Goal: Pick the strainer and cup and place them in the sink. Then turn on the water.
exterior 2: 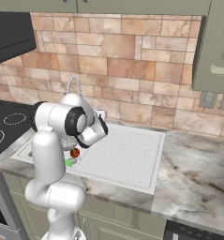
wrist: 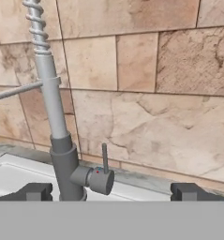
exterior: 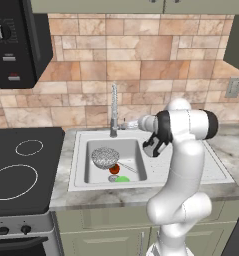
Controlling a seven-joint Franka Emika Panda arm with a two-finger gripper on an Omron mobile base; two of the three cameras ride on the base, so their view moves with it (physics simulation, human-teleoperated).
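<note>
Up close, gripper (wrist: 111, 191) jaws spread wide, nothing between them, level with the faucet (wrist: 52, 108) base. Lever (wrist: 104, 159) stands upright on its side knob, between the two fingertips (wrist: 36, 191) and clear of both; tiled wall close behind. Faucet: slim grey-chrome post, coiled spring neck above, thin side rod off to one side. Sink (exterior: 81, 172) is white, with the stove past its left edge and ribbed drainboard (exterior 2: 127, 154) right. Strainer (exterior: 105, 157), speckled grey mesh bowl, lies in the basin; cup (exterior: 122, 178), bright green, lies at the front wall, a small red ball (exterior: 114, 169) between them.
</note>
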